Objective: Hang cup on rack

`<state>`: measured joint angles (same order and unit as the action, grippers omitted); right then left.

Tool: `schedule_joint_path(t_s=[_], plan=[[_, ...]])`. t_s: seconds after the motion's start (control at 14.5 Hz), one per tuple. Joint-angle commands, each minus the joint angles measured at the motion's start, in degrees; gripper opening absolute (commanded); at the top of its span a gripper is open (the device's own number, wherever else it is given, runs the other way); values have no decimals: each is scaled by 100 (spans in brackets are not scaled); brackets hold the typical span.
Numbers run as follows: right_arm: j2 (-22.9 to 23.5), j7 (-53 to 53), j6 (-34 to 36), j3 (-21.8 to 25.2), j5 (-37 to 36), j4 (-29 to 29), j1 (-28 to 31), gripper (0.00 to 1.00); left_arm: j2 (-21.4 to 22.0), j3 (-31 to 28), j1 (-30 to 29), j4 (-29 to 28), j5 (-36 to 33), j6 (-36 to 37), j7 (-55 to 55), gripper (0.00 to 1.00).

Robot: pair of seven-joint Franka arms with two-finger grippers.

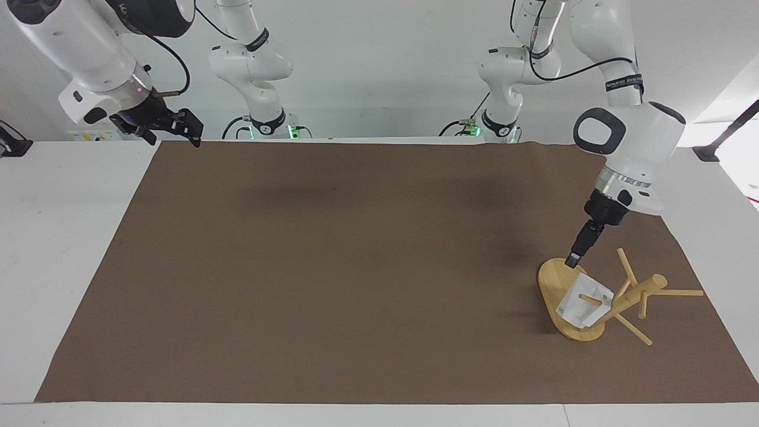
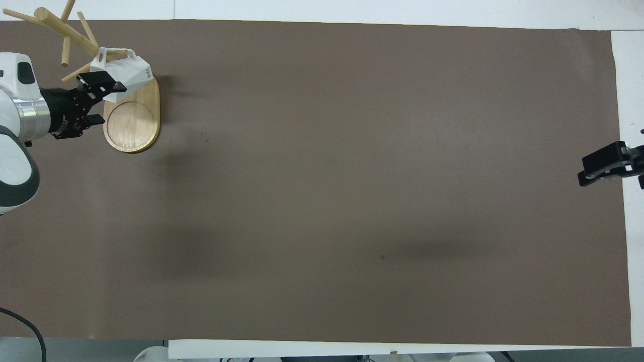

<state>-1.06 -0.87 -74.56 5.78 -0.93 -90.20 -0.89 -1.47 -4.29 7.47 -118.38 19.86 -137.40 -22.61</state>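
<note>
My left gripper [image 1: 574,261] hovered over base of light bamboo mug rack [image 1: 628,296], jaws wide apart, empty. Small white faceted plastic cup [image 1: 584,307] hung by handle on peg. Risk: shallow seat, cup could slide off. Right gripper [image 1: 178,126] idle, open.

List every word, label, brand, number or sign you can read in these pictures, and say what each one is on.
Nothing here can be read for certain.
Small dark mark on the cup, hanging on the rack: too small to read.
Black band with pale lettering on the left arm's forearm: blurred, unreadable.
Pale lettering on the right arm's dark joint cover: cut off and unreadable.
</note>
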Motion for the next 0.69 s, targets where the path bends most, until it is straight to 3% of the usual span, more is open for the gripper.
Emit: schedule_joint_path(t_s=[0.0,0.21,0.62], plan=[[-61,69,-6,-7,-4,-86,10,100,366,16,-262,348,-823,1307,108,100],[-61,69,2,-16,-4,-86,10,100,384,25,-281,1236,-1790,2978,404,100],[-61,69,-6,-7,-4,-86,10,100,218,25,-272,2441,-2196,4659,2266,99]])
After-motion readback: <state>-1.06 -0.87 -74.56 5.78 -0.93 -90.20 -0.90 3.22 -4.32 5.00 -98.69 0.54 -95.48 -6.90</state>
